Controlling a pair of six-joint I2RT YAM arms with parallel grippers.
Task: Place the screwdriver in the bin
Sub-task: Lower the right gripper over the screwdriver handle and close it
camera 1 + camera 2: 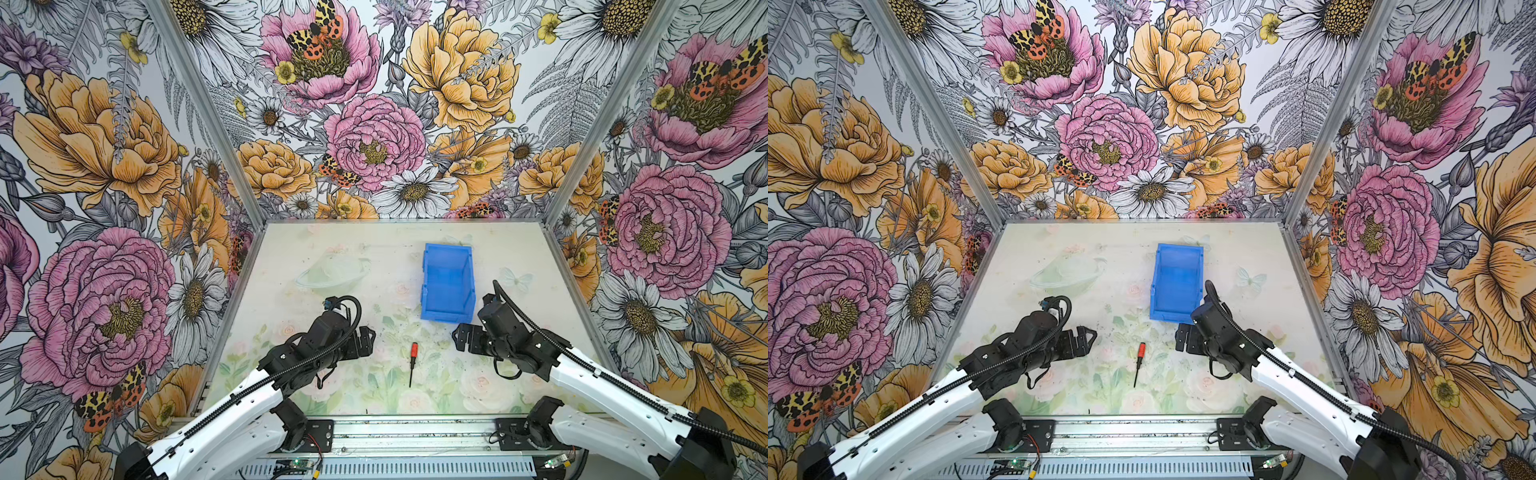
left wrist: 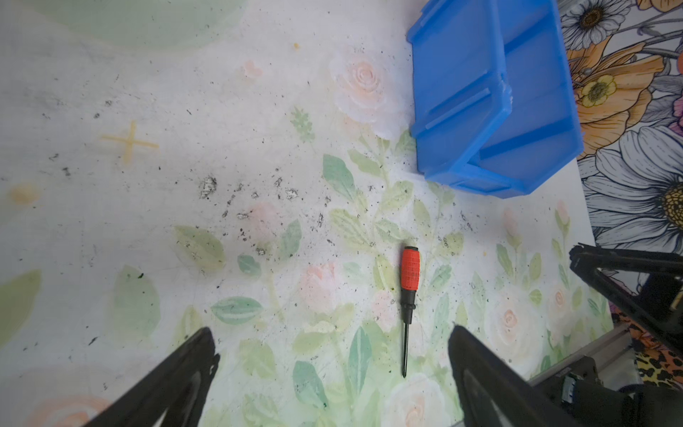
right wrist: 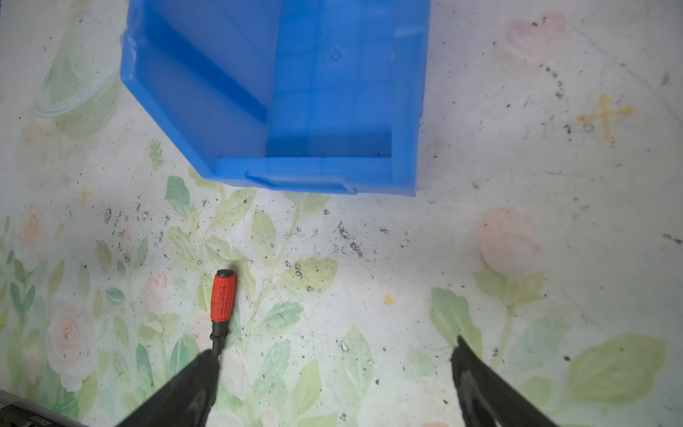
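The table, printed with pale flowers and flecked with dark marks, fills the floor of the cell in both top views. On it the blue bin stands upright at about 1 o'clock from the table's middle, its low front edge facing 6 o'clock.

The left gripper hangs over the table at 9 o'clock of the screwdriver, with its jaws spread wide and nothing between them, as the left wrist view shows. The right gripper is at 2 o'clock of the screwdriver, just off the bin's near right corner. Its jaws too are wide apart and bare.

The screwdriver lies flat on the table at 6 o'clock of the bin, well apart from it and between the two grippers. Its red handle points to 12 o'clock and its tip to 6. In the right wrist view one finger hides its shaft.
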